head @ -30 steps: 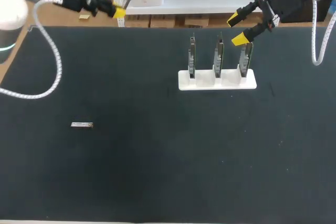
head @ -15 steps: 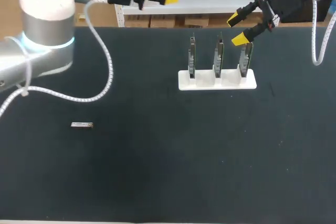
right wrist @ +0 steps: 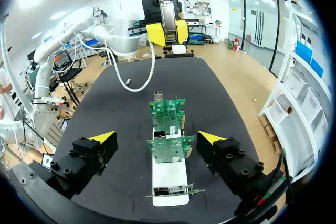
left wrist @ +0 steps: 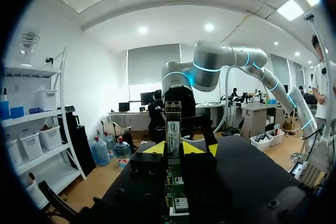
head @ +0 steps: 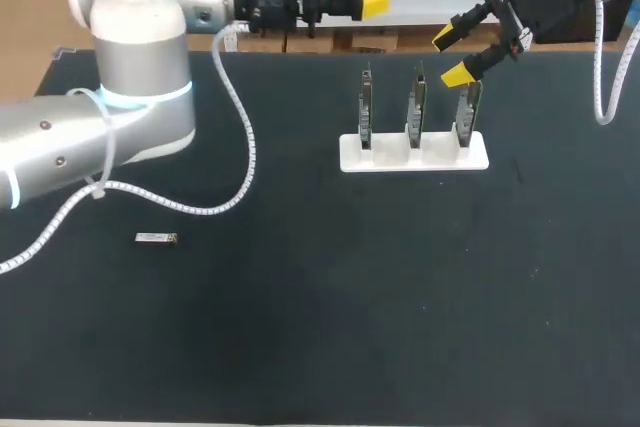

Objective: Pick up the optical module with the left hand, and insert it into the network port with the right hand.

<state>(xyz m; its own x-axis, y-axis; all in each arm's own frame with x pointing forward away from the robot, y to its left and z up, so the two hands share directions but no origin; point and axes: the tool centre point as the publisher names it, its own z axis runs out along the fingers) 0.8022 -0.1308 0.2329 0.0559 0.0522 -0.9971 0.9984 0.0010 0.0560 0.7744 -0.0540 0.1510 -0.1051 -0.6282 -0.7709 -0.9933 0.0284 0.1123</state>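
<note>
Beyond the white three-card stand (head: 385, 159), left tool (head: 375, 2) clamps a silver labelled bar (left wrist: 173, 124). Right tool (head: 452, 57) gapes over the stand's right end. The small silver optical module (head: 155, 238) lies well left.

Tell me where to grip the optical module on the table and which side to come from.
Grip the optical module at mid-length across its two long sides, coming straight down. It lies flat on the table, a slim bar running left-right in the head view, so that is likely its narrowest span.
</note>
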